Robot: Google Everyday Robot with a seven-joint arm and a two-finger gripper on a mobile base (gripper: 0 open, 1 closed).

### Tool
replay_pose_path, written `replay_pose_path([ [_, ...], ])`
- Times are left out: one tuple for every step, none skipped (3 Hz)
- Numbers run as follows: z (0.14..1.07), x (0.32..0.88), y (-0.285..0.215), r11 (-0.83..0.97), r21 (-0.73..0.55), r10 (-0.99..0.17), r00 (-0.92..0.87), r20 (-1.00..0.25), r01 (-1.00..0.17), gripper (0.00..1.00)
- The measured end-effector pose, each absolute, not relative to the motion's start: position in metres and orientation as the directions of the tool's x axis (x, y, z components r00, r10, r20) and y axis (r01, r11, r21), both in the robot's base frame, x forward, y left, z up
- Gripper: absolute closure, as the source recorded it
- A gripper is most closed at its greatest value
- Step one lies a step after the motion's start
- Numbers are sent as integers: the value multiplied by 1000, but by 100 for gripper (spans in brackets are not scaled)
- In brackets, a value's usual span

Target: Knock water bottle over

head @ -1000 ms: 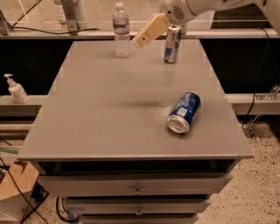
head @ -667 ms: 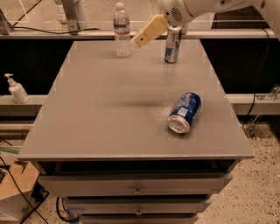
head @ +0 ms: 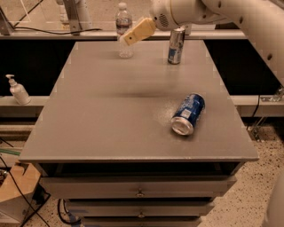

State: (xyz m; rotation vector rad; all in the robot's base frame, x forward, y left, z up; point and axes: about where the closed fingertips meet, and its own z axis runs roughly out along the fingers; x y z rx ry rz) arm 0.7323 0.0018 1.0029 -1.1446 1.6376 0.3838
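The water bottle [head: 124, 20] is seen standing upright near the far edge of the grey table [head: 111, 119], left of the middle. Its white cap and pale label are visible above the clear ribbed body. The gripper [head: 131, 37] is held at the far side of the table, carried by the white arm [head: 230, 13] that reaches in from the upper right. Its tan end is tilted down and to the left, and it is overlapped with the middle of the water bottle as viewed by the camera. Whether contact is made there cannot be told. Whether the gripper is released or clenched cannot be told either, and nothing is seen to be grasped by it.

A slim silver-blue can [head: 176, 45] is placed upright to the right of the water bottle, also near the far edge and apart from it. A blue soda can [head: 188, 114] is laid on its side nearer the front right of the table, with its silver end turned toward the camera.

Drawers [head: 140, 186] are fitted below the tabletop. A white pump dispenser bottle [head: 17, 90] is set upright on a low ledge [head: 31, 101] off to the left of the table, well apart from the other things.
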Motion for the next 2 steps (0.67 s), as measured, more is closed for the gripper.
replay_pose_path([
  [998,761,18,507,-279,-467,12,-884,-815,0],
  [987,783,34,517,-262,-458,-4,-889,-815,0],
])
